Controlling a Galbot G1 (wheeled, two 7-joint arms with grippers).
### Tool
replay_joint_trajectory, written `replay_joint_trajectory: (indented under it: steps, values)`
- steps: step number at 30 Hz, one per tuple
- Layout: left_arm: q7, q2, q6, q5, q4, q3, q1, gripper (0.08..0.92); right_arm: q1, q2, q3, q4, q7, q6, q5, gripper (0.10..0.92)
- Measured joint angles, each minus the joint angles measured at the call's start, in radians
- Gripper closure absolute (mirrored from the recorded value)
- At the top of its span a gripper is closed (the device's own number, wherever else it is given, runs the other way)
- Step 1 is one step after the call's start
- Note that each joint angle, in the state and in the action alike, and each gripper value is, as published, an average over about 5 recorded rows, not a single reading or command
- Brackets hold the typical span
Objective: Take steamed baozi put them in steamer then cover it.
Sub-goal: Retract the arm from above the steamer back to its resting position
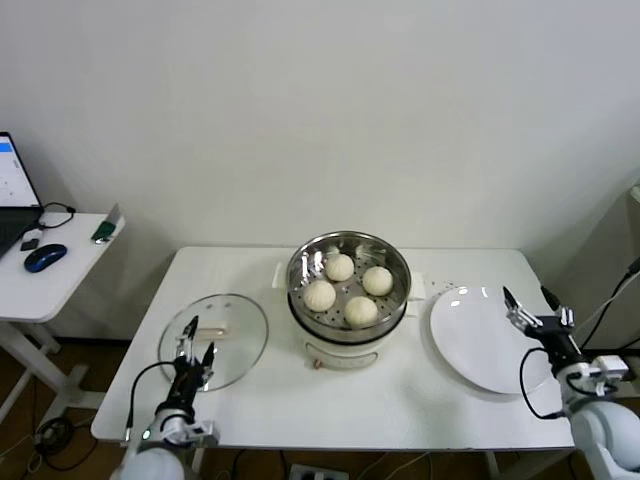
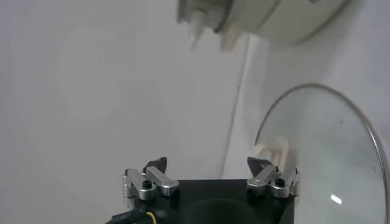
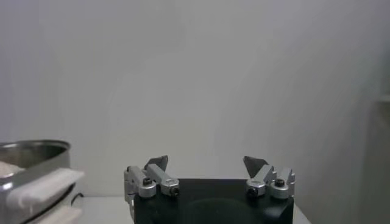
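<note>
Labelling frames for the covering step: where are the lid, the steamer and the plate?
lid (image 1: 235,350): head view, bare glass right of its handle.
steamer (image 1: 297,272): head view, left steel rim.
plate (image 1: 470,330): head view, bare white centre.

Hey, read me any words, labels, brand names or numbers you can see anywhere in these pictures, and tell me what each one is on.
None can be read.
Steamer and its white base: no legible brand or marking; a small knob at the front is too small to tell.
Cover, plate, baozi: no text.
Laptop screen on the side desk: lit, content too small to read.
</note>
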Motion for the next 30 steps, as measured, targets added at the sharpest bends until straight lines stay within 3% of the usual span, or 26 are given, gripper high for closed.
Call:
replay_joint_trajectory:
  steps: [16,30]
  values:
    - [-0.123,-0.021,0.006,0.123,0.296,0.047,-0.190,0.177,-0.067,0.074,0.065,-0.012,-0.021,0.024,-0.050,0.203]
    - [-0.192,-0.038,0.010,0.140,0.435,0.079,-0.290,0.177,-0.083,0.084,0.105,-0.038,-0.052,0.036,-0.064,0.203]
